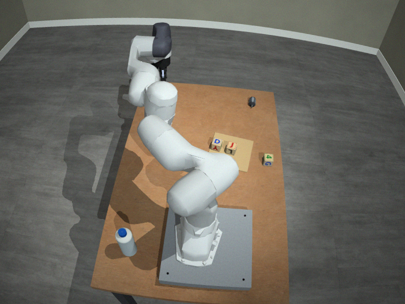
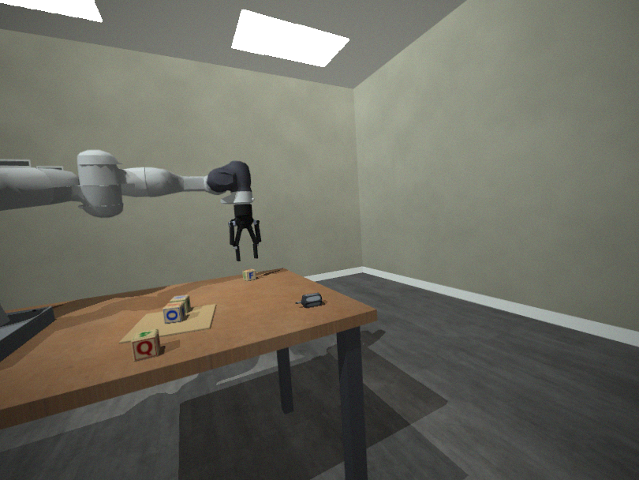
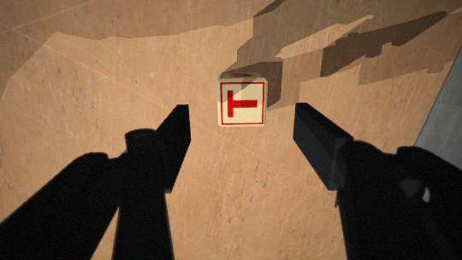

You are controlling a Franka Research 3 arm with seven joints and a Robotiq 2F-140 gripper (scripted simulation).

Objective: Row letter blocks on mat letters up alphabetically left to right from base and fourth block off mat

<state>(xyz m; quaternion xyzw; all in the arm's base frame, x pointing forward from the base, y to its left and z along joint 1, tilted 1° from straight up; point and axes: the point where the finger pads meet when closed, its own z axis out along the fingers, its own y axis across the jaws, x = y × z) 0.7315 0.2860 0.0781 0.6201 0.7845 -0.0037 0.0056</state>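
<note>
A tan mat (image 1: 233,151) lies right of the middle of the table. On it stand a block with D on top (image 1: 216,143) and, a small gap to its right, a block with J on top (image 1: 230,147). A block with 4 on top (image 1: 267,159) stands off the mat to the right, and its side shows a Q in the exterior view (image 2: 145,345). A block with a red T on top (image 3: 241,103) (image 2: 249,275) stands near the far left corner of the table. My gripper (image 2: 246,253) hangs well above it, half open and empty, with the fingers to either side of it in the wrist view (image 3: 241,128).
A white bottle with a blue cap (image 1: 125,242) stands at the near left of the table. A small dark object (image 1: 251,102) lies at the far right. My grey base plate (image 1: 209,248) takes up the near edge. The arm hides the T block in the top view.
</note>
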